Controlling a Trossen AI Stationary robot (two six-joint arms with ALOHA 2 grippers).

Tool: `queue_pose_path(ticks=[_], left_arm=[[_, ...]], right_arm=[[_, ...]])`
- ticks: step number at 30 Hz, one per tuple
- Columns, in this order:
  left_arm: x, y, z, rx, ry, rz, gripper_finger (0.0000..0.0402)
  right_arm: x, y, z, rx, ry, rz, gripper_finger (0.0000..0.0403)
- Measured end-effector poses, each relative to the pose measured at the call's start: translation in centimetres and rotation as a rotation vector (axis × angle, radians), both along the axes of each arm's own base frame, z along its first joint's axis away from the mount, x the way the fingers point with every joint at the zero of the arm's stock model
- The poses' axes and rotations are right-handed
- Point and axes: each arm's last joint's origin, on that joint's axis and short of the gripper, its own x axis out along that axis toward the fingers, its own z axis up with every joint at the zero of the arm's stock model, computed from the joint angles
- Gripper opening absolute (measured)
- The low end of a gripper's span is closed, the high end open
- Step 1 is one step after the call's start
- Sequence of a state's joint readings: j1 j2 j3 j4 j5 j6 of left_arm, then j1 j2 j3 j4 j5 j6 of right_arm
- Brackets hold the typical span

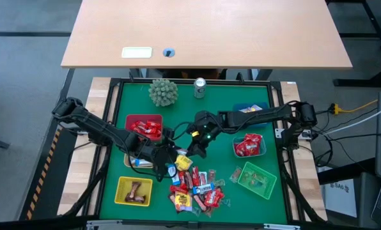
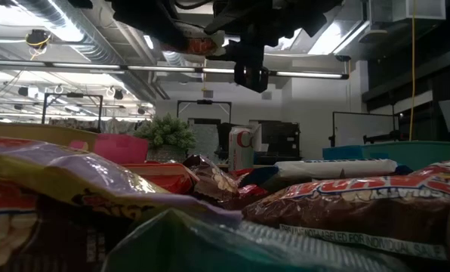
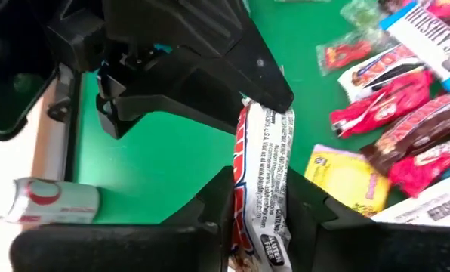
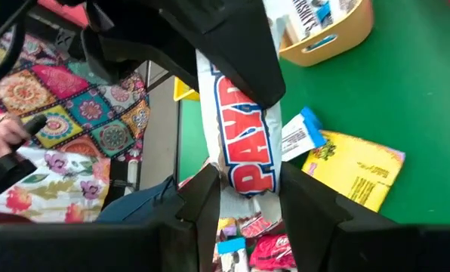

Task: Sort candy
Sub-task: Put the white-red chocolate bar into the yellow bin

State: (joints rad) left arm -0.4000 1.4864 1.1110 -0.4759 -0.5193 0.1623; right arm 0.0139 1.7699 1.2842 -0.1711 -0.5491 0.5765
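left gripper (image 3: 259, 219): jaws clenched on white-red candy bar (image 3: 261, 162) | right gripper (image 4: 248, 193): jaws grasping white PayDay bar (image 4: 244, 128), red lettering | candy pile (image 1: 194, 188) below both jaws on green tabletop (image 1: 222, 153)

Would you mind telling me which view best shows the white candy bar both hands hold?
The right wrist view: the white candy bar fills it, red lettering facing. The left wrist view shows its back; the high view, a speck; the low view, nothing certain.

The whole table (image 1: 254, 105) is seen from straight above. It is viewed level from among the candy (image 2: 210, 177). That candy is seen close from both wrists.
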Motion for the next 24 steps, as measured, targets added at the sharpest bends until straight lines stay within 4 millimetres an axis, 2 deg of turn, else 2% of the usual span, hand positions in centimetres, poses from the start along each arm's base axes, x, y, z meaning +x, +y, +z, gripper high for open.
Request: queue_pose_path(ticks=[8, 17, 21, 24], left_arm=[[-0.1, -0.4, -0.2, -0.192, 0.017, 0.025, 0.0067], [-0.6, -1.5, -0.2, -0.244, 0.047, -0.046, 0.0068], [-1.1, -2.9, -0.4, -0.474, 0.126, -0.099, 0.0068], [-1.9, -4.1, -0.5, -0.719, 0.239, -0.048, 0.0068]], right_arm=[[-0.3, 0.2, -0.2, 0.028, 0.035, 0.043, 0.013], [-1.1, 0.1, -1.1, 0.023, 0.162, 0.039, 0.0196], [-1.8, 0.0, -1.7, -0.021, 0.219, 0.08, 0.0215], [-2.2, 0.0, -2.0, -0.076, 0.234, 0.116, 0.0218]])
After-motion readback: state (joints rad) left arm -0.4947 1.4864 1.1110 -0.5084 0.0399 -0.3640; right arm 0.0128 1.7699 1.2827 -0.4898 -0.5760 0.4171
